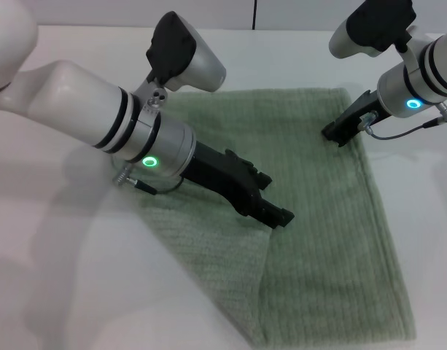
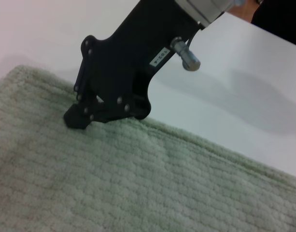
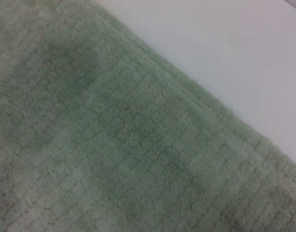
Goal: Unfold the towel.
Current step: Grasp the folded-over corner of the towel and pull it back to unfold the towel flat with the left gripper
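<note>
- Two robot arms reach over one green towel (image 1: pixel 318 219) that lies flat on the white table (image 1: pixel 48 240).
- The towel is soft and ribbed, with a sewn edge all around.
- Its near left part has a corner folded over on top of the rest, so there is a slanted fold line there.
- The left hand (image 1: pixel 270 211) is over the middle of the towel, right by the tip of that folded part. Its black fingers are open, and they hold no cloth.
- The right hand (image 1: pixel 338 135) is at the far right edge of the towel, close to the far corner. Its tip presses down on the edge. I cannot tell if it is pinching the cloth.
- The left wrist view shows that right hand (image 2: pixel 80 118) touching the towel's edge.
</note>
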`<state>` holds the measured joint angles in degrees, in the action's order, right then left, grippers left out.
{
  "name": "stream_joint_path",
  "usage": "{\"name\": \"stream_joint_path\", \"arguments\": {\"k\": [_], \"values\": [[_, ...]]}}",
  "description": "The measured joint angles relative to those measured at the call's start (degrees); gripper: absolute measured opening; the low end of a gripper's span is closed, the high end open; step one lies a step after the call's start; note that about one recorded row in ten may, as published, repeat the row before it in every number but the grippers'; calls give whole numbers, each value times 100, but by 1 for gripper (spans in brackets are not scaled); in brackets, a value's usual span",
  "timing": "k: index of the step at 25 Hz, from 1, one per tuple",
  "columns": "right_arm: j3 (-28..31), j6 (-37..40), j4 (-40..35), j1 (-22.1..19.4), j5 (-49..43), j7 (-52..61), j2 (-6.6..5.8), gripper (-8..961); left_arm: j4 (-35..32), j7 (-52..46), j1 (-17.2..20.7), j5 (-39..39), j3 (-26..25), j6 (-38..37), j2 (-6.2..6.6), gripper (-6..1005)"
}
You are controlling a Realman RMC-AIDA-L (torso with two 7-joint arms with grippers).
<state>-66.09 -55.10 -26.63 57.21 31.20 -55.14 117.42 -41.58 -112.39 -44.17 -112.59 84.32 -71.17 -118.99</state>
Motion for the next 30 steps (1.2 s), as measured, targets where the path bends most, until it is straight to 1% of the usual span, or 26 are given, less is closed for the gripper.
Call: {"name": "stream_joint_path", "arguments": {"k": [5, 11, 19, 20, 23, 30], "values": [[0, -3, 0, 0, 0, 1, 0, 29, 71, -1, -11, 24, 85, 112, -1, 749], [0, -4, 0, 0, 0, 11, 0, 30, 79, -21, -18, 35, 427, 402, -2, 747], [0, -8, 0, 8, 0, 13, 0, 32, 141, -1, -29, 41, 629, 590, -8, 744], [0, -8, 0, 8, 0, 12, 0, 32, 141, -1, -30, 49, 731, 643, -9, 744], [0, -6, 0, 9, 0, 13, 0, 32, 141, -1, -30, 54, 832, 705, -10, 743], [0, -1, 0, 9, 0, 12, 0, 34, 140, 52, -30, 64, 886, 735, -10, 740]]}}
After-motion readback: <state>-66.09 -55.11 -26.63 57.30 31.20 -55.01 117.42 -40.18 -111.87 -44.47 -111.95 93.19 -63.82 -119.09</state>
